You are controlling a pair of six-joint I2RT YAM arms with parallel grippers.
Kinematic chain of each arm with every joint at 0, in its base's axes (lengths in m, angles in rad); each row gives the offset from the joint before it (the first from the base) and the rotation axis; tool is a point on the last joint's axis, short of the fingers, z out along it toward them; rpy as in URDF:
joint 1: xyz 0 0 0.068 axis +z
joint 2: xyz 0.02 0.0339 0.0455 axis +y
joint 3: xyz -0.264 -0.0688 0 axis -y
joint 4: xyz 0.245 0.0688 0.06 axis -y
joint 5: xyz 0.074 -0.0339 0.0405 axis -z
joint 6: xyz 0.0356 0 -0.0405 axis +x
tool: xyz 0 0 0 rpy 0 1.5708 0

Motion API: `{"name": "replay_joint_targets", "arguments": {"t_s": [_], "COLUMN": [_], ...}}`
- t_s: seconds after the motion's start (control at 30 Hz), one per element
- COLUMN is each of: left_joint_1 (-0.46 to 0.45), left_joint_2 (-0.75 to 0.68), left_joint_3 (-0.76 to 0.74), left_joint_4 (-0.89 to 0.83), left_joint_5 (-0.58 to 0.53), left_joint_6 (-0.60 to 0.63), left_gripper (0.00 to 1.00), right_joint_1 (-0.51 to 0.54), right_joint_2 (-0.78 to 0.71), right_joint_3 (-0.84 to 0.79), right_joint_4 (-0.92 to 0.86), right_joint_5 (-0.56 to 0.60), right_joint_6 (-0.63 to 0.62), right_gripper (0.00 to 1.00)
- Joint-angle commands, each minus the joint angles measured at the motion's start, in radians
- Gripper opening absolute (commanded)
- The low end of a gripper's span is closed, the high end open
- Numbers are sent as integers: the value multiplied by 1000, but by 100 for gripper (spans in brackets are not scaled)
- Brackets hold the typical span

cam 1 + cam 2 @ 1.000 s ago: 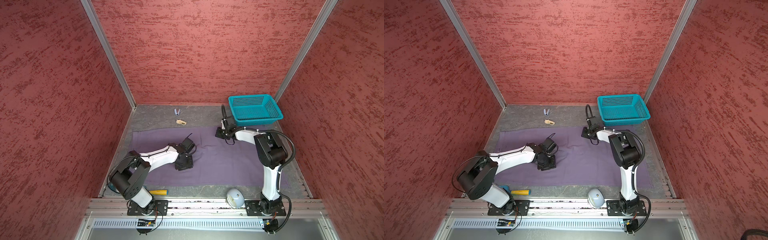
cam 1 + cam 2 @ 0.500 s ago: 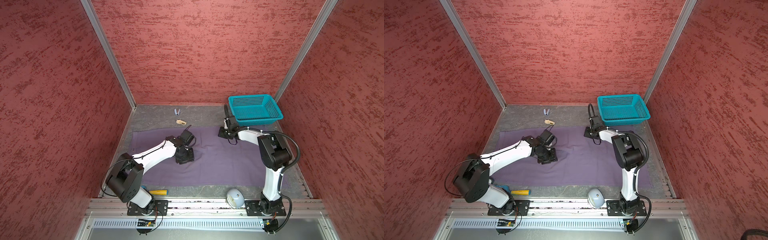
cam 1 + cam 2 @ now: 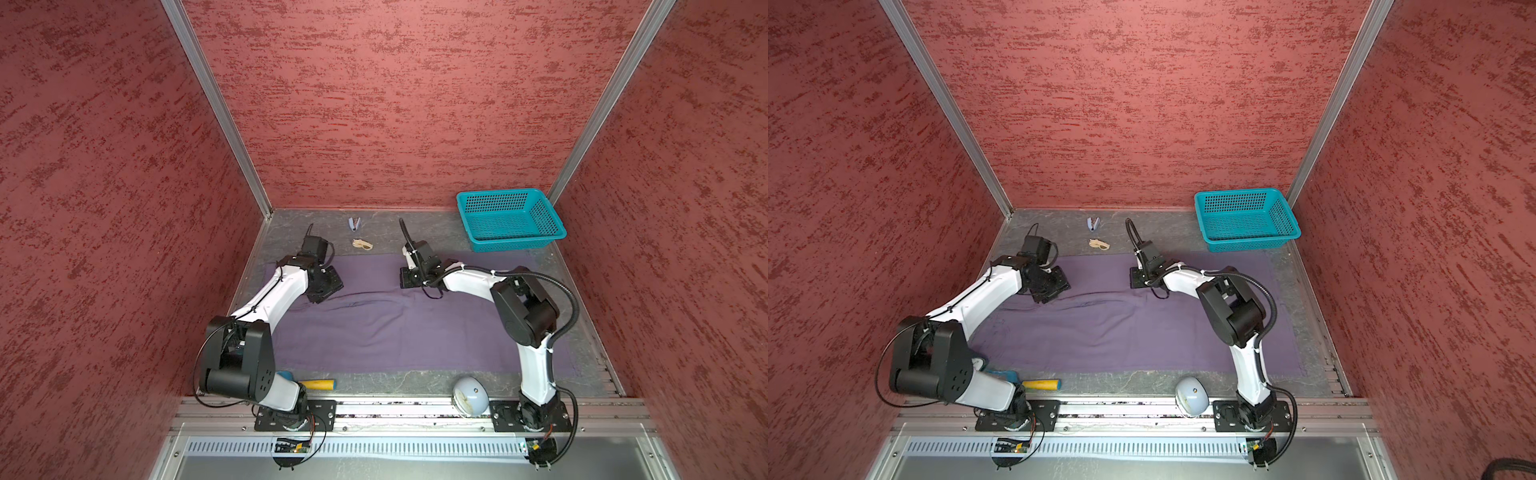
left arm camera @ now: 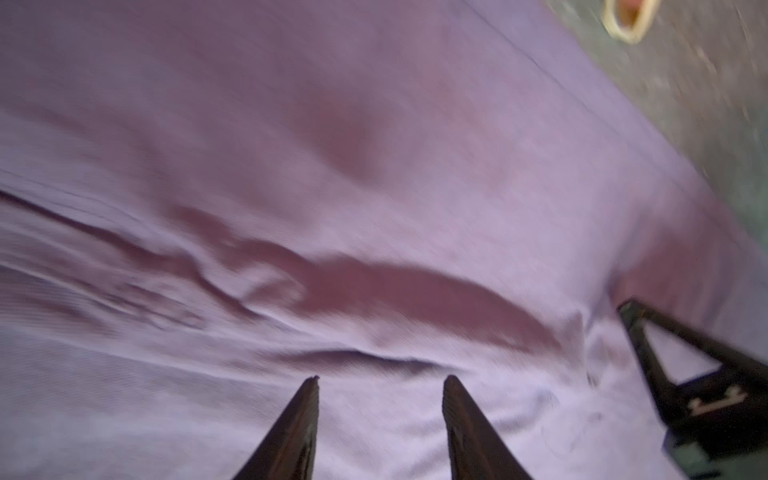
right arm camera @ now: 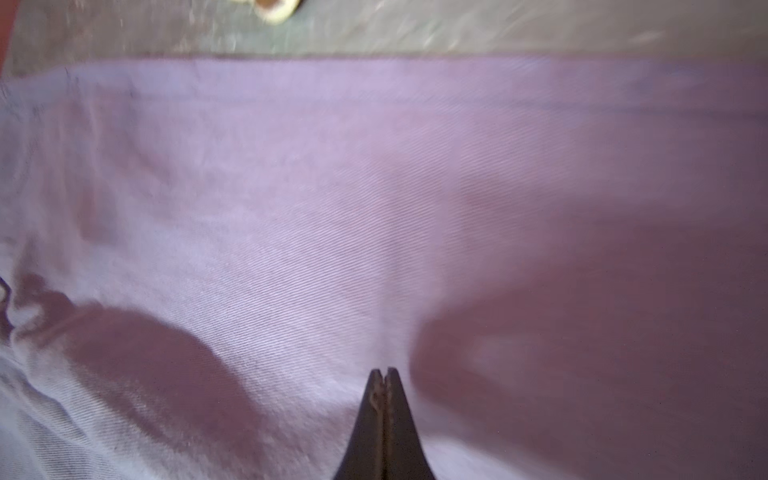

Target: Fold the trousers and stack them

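Teal basket (image 3: 517, 244) rear-rt corner; yellow-handled tool (image 3: 318, 385) front.

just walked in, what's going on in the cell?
Two arms are working on the purple trousers, which lie spread flat on the table, not yet folded. Both grippers are over their far half: the left gripper has its jaws apart with nothing between them; the right gripper is shut, no fabric visibly pinched. The teal basket sits apart at far right.

Matt twill-weave cloth trousers (image 3: 415, 328), perforated plastic basket (image 3: 509, 218), rough speckled red walls (image 3: 395, 104)
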Motion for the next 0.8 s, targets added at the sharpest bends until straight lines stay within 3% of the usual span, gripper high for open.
{"name": "replay_joint_targets", "arguments": {"t_s": [0.0, 0.27, 0.5, 0.77], "left_joint_1": [44, 93, 128, 133], "left_joint_2": [62, 220, 319, 403], "left_joint_3": [0, 53, 104, 194], "left_joint_4": [80, 142, 208, 197], "left_joint_5": [-21, -59, -48, -119], "left_joint_6": [19, 36, 26, 84], "left_gripper": [50, 51, 52, 52], "right_joint_1": [-3, -11, -62, -68], "right_joint_2": [45, 157, 260, 222], "right_joint_3": [49, 134, 261, 256], "right_joint_4": [-25, -74, -115, -125], "right_joint_5": [-6, 91, 80, 73], "right_joint_6": [0, -38, -43, -76], "right_gripper": [0, 0, 0, 0]}}
